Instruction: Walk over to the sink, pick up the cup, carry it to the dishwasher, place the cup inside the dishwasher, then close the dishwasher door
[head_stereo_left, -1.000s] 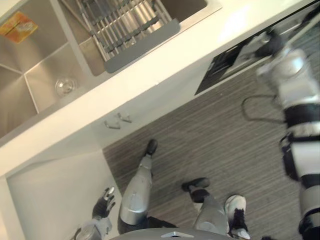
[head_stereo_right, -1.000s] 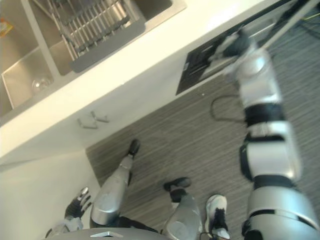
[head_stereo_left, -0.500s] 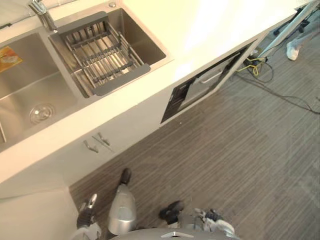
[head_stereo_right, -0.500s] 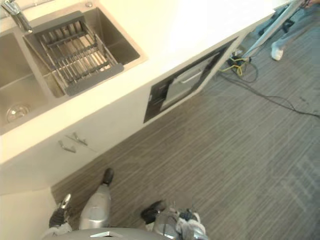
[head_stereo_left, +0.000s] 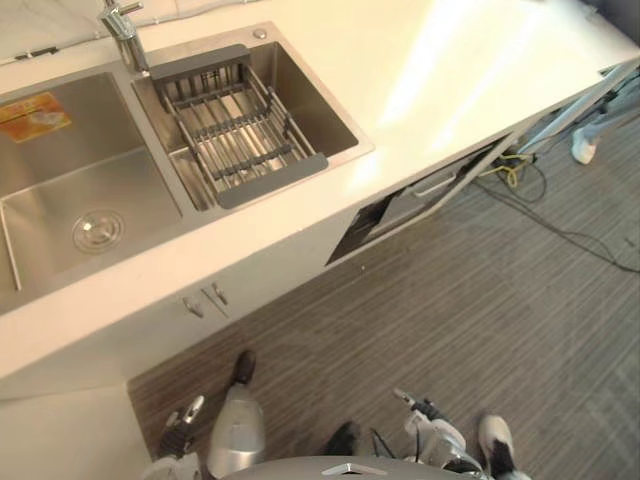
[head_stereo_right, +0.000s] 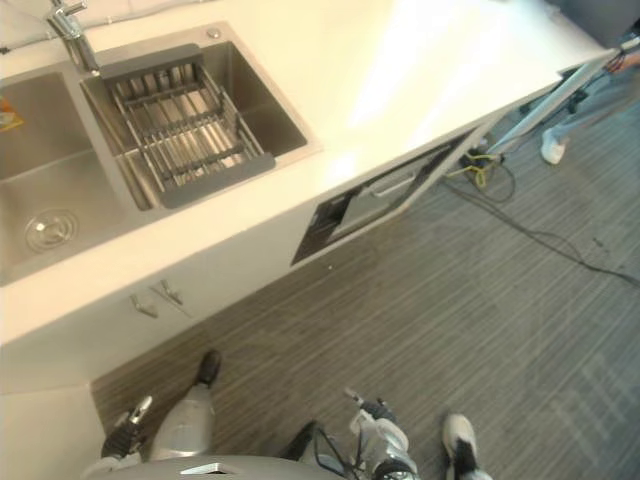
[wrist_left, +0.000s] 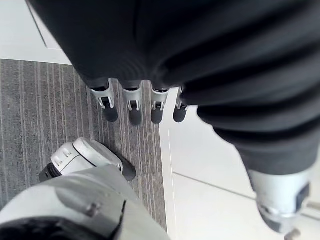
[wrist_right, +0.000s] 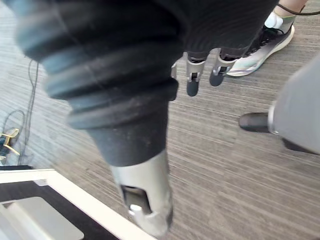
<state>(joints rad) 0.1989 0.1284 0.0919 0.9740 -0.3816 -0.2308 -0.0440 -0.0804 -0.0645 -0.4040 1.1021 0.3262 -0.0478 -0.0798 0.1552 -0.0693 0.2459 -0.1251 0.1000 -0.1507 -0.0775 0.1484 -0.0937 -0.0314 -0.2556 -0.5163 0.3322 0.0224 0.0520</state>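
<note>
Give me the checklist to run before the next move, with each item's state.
1. Left hand free: ok, fingers straight, holding nothing.
2. Right hand free: ok, fingers straight, holding nothing.
3. Sink free of the cup: ok in the part seen; the basins hold a drain rack and an orange packet.
4. Dishwasher door fully shut: cannot tell; it stands close under the counter.
5. Floor beside the dishwasher: not ok; cables and a person's shoe lie there.
</note>
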